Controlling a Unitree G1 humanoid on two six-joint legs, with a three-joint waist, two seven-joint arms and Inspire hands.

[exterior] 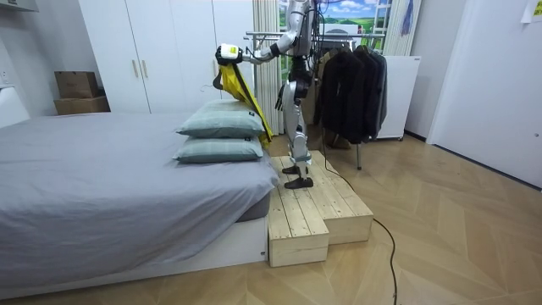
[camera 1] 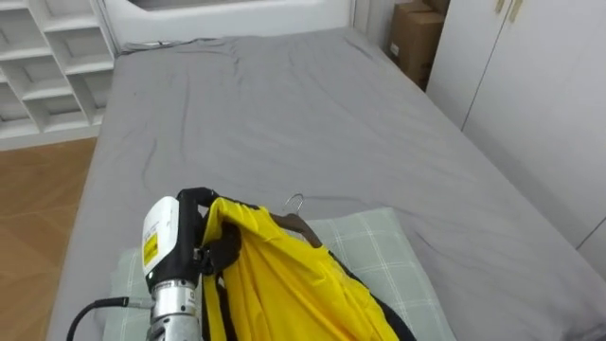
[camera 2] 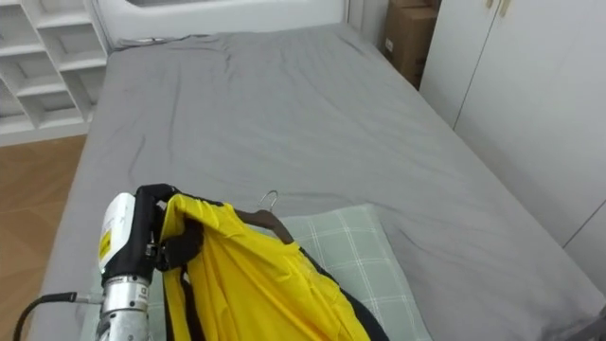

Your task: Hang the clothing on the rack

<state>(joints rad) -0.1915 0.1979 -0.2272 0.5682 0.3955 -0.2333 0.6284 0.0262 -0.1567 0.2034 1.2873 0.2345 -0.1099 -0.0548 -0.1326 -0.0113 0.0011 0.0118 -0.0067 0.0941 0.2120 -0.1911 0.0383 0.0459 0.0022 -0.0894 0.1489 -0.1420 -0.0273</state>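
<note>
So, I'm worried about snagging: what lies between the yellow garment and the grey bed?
Two stacked pale green pillows. The yellow garment, gripped by the left hand, hangs over them. This is clearest in the room view.

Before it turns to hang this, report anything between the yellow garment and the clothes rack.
The left hand holds the yellow garment over the pillows. The clothes rack stands behind the robot, so its own body lies between; dark coats crowd the rail.

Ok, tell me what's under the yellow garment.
A dark hanger with a metal hook pokes out from under the yellow garment, held in the left hand; below lies a checked pillow. Most of the hanger and pillow is covered.
</note>
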